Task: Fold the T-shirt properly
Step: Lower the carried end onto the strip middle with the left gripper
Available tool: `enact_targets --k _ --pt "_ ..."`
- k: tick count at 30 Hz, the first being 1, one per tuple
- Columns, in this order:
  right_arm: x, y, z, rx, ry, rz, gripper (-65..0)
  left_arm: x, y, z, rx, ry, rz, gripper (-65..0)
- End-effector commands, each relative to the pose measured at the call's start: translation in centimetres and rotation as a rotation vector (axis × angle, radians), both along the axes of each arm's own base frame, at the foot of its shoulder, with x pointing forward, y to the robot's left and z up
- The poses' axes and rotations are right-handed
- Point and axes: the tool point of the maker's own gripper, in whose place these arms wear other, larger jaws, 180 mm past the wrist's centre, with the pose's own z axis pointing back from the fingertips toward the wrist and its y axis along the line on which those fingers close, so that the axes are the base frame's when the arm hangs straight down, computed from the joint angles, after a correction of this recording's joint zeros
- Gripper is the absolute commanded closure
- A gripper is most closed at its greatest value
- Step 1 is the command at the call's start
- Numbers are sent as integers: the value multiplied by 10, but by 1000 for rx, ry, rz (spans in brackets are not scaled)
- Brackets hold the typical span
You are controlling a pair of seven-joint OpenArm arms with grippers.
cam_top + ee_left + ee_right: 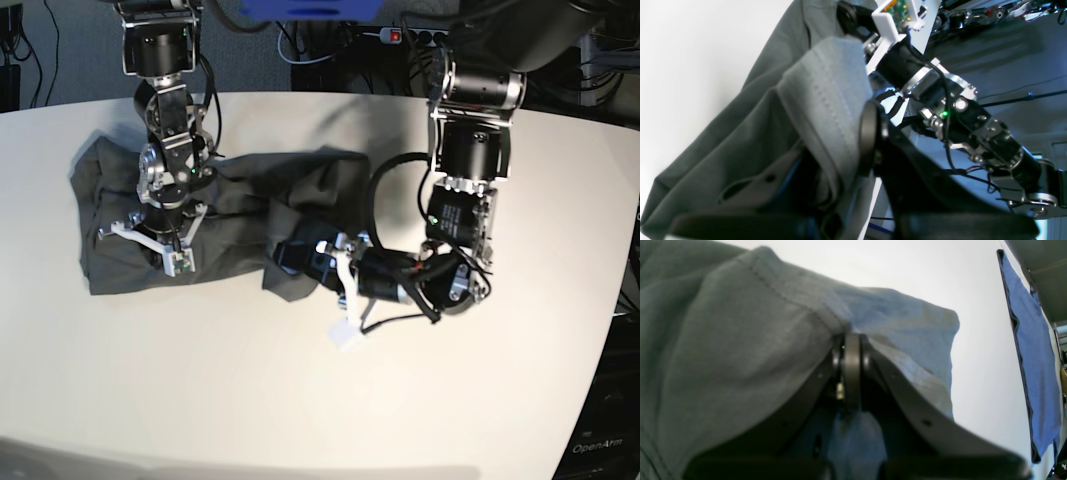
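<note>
Both grippers pinch the T-shirt (240,200): the left gripper (290,255) grips its right hem, the right gripper (160,255) its left part.

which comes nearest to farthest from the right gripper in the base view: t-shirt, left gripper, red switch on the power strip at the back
1. T-shirt: pinched in the right gripper, at the table's left.
2. Left gripper: to the image right, at the shirt's other end, mid-table.
3. Red switch: far back, off the table, upper right.
</note>
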Motion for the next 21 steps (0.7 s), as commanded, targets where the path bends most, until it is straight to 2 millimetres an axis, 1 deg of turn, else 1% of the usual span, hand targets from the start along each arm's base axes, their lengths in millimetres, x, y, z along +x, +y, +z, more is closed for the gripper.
enact_targets --k 1,4,6,8,11,15,21 --pt "-65 14 -62 23 316 31 -1 12 1 17 -32 -45 12 -27" --pt "-61 10 -60 14 308 31 -1 18 6 19 -38 -55 40 -27" --pt "-59 8 -59 11 305 29 -1 19 8 14 -45 -35 55 -27" --pt "-59 7 -59 9 305 28 -1 21 8 7 -53 28 90 -27" --pt "-59 6 -58 9 305 26 -1 22 8 2 -64 64 113 -27" --pt "-59 7 -59 9 305 28 -1 27 7 5 -78 63 132 -27" --pt "-59 7 -59 9 305 28 -1 27 6 7 -83 58 130 -28"
